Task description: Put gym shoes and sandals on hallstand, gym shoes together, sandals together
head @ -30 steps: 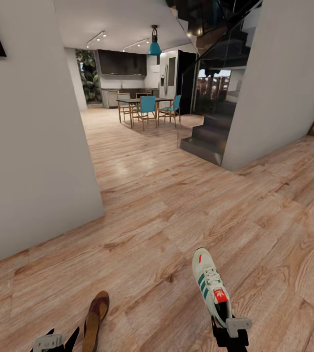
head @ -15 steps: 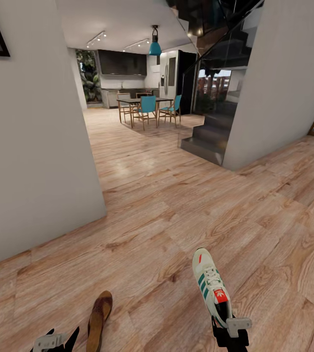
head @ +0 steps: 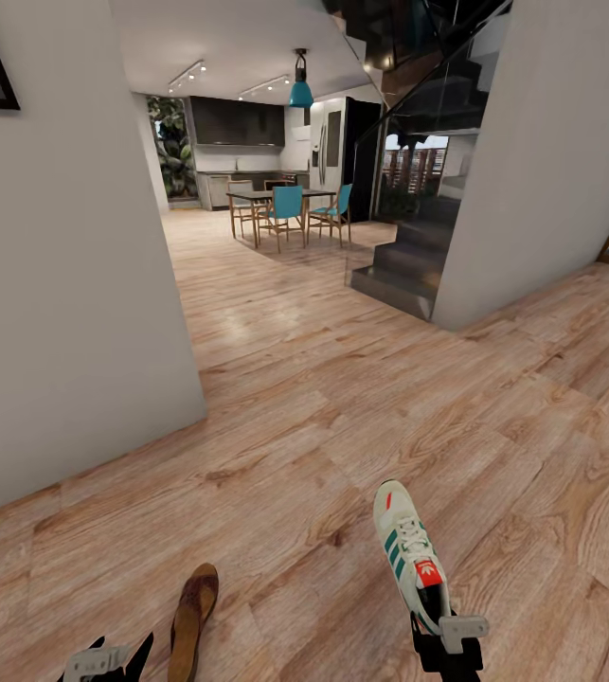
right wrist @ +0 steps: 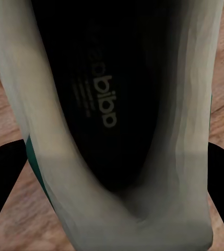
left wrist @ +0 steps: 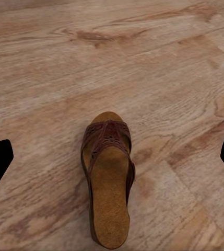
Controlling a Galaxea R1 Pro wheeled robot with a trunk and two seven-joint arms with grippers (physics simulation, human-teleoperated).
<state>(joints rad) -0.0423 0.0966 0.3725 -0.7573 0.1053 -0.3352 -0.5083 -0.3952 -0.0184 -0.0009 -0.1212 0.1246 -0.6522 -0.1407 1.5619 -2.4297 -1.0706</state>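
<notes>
We held one gym shoe point(head: 410, 557) clamped at its heel in the right tool point(head: 448, 644), toe pointing forward above the corridor floor point(head: 342, 407). The left tool point(head: 105, 660) stood open, its fingers wide apart, above a sandal point(left wrist: 108, 175) lying on the planks. Judging from this, placement had not begun.
</notes>
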